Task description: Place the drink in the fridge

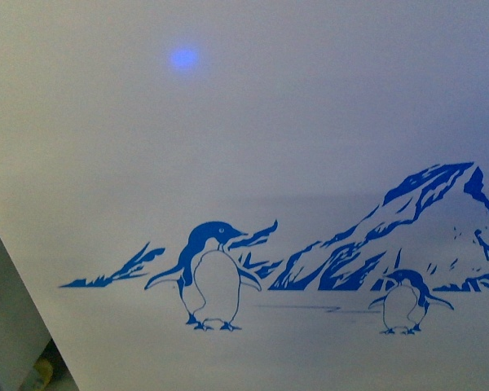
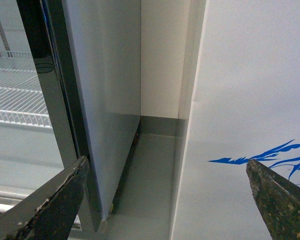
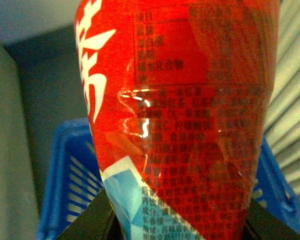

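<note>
Right wrist view: right claw (image 3: 177, 227) clamped on red drink bottle (image 3: 190, 125), its long axis running across the jaws, upright in the view; blue basket (image 3: 65, 190) behind | left claw (image 2: 165, 200) wide, empty, near fridge (image 2: 250, 75) side | front: fridge wall with penguin decal (image 1: 214, 277) close ahead, top not in view; likely a lift by the right arm.

Left gripper (image 2: 166, 162) with jaws spread wide, right gripper (image 3: 180, 222) jaws clamped on red drink (image 3: 190, 100)

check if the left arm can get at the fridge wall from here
Probably yes: the left gripper hangs open and empty right beside the fridge wall with the blue decal, nothing between them.
</note>
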Motion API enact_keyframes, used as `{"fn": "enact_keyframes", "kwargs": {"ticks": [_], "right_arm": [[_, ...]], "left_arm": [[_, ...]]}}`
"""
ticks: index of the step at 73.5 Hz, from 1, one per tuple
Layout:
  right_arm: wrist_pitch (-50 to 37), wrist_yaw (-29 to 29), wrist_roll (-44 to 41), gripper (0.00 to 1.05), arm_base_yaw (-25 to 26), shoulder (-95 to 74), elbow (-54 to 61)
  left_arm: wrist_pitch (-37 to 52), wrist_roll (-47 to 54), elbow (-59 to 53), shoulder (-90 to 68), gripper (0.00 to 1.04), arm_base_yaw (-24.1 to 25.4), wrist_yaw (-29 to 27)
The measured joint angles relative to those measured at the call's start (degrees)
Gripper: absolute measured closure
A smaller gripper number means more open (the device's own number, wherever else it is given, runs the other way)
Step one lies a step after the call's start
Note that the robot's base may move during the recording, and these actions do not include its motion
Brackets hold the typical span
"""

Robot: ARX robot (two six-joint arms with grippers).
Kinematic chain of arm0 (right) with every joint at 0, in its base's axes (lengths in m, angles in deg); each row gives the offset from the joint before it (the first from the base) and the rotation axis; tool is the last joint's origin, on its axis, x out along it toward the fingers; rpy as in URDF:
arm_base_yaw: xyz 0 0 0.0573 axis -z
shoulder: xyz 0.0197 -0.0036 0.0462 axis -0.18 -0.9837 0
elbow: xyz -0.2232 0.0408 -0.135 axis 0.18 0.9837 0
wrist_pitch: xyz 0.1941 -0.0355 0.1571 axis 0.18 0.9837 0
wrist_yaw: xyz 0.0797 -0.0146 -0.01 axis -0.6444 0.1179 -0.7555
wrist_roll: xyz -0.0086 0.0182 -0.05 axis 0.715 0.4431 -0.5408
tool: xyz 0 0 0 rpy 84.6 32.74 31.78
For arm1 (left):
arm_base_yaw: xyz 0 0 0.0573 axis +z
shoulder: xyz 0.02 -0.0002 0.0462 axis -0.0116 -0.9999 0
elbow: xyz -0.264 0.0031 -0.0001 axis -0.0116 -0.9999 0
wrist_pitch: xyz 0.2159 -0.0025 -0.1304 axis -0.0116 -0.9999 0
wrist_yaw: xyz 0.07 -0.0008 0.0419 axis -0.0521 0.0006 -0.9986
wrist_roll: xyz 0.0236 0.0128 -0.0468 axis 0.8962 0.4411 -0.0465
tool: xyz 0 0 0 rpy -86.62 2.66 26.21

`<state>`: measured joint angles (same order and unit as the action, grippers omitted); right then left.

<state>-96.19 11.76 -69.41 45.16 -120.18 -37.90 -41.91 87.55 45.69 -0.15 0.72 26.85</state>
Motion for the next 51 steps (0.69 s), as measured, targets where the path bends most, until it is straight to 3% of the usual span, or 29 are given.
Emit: {"fn": "enact_keyframes", "kwargs": {"ticks": [22,34,40,51], "right_arm": [[15.26,-18.75,13.2,0.66,0.68,44.41,2.56],[15.69,-18.6,19.58,0.66,-5.18,57.92,4.66],[16.96,-12.35,21.2,0.67,-9.81,60.3,5.86],[19.17,-8.57,22.56,0.67,-18.16,65.13,9.07]], "left_arm": [[0.0,0.0,0.0,0.0,0.08,0.0,0.0],[0.0,-0.02,0.0,0.0,0.08,0.0,0.0],[0.0,0.07,0.0,0.04,0.08,0.0,-0.09],[0.0,0.02,0.0,0.02,0.08,0.0,0.0]]}}
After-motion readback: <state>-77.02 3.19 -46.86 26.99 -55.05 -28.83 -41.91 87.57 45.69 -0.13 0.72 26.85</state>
